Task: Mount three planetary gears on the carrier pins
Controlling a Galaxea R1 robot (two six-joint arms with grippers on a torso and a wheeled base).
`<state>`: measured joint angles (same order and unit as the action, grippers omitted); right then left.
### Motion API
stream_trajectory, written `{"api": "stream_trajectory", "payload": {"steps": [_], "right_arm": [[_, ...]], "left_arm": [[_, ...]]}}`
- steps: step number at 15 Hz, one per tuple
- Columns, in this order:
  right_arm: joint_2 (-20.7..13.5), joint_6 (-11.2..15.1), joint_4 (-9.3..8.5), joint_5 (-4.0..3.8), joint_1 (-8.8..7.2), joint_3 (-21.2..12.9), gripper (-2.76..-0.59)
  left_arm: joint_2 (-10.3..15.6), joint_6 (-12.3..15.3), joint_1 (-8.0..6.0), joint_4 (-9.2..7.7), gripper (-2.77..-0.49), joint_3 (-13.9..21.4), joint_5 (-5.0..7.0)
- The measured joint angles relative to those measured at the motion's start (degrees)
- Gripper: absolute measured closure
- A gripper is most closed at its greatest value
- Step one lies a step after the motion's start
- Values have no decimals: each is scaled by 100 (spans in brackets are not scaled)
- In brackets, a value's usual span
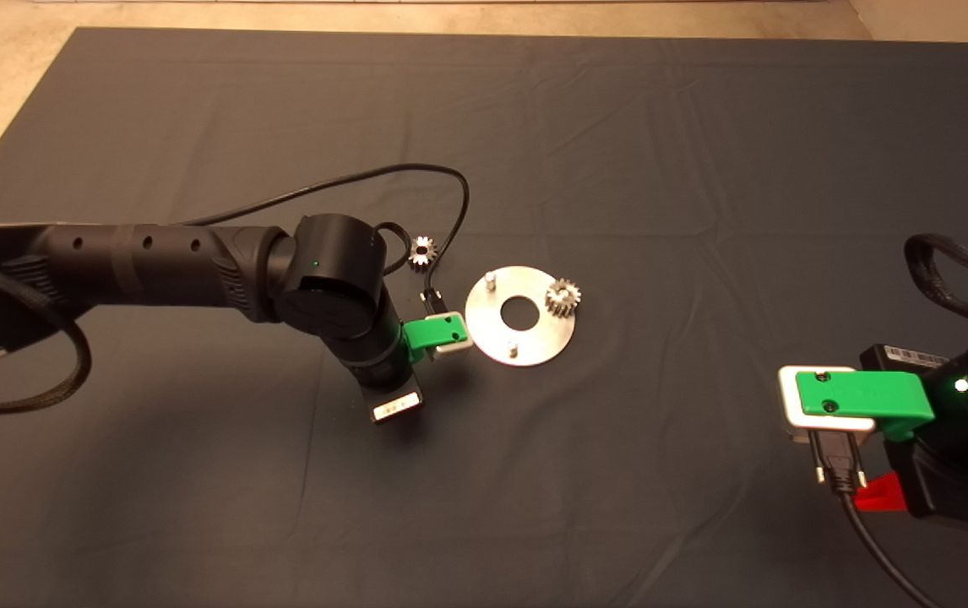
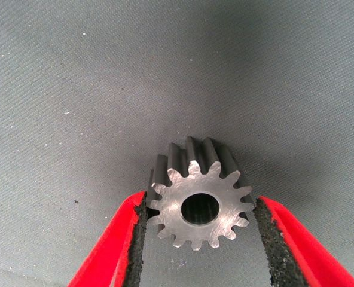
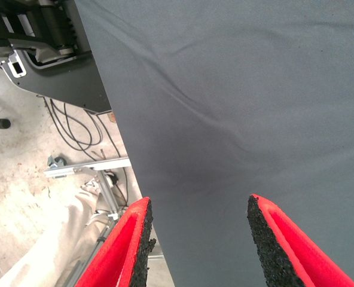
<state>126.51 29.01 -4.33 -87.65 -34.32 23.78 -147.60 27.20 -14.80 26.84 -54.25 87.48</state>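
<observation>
A flat silver disc (image 1: 545, 338) lies mid-mat. One planetary gear (image 1: 562, 297) sits on its right carrier pin. Two carrier pins stand bare, one at the upper left (image 1: 491, 277) and one at the bottom (image 1: 513, 348). A second gear (image 1: 422, 252) lies on the mat to the disc's upper left. My left gripper (image 1: 440, 334) is just left of the disc. In the left wrist view it (image 2: 199, 206) is shut on the third gear (image 2: 192, 179), bore facing the camera, above bare mat. My right gripper (image 1: 830, 405) waits at the lower right, open and empty (image 3: 198, 245).
A black cable (image 1: 450, 181) loops over the mat behind the left arm, near the loose gear. The right wrist view shows the mat's edge (image 3: 120, 137) with floor, cables and a metal frame (image 3: 87, 167) beyond it.
</observation>
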Motion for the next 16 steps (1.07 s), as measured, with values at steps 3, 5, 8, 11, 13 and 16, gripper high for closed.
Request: {"api": "stream_trajectory", "payload": {"steps": [3,5,8,11,13,16], "right_arm": [[-2,-2,0,0,0,0,-116],[-2,-2,-2,0,-4,0,-116],[-2,-2,-10,0,-51,0,-116],[-2,-2,-13,2,-63,0,-116],[-2,-2,-18,-2,-82,0,-116],[-5,-2,-18,-2,-96,0,-116]], "left_arm": [[-2,44,0,0,-109,0,0],[-2,59,0,-1,-105,0,0],[-2,63,0,-2,-104,0,0],[-2,85,0,-2,-99,0,0],[-1,94,0,-2,-99,0,0],[-2,108,-19,-4,-94,0,-2]]}}
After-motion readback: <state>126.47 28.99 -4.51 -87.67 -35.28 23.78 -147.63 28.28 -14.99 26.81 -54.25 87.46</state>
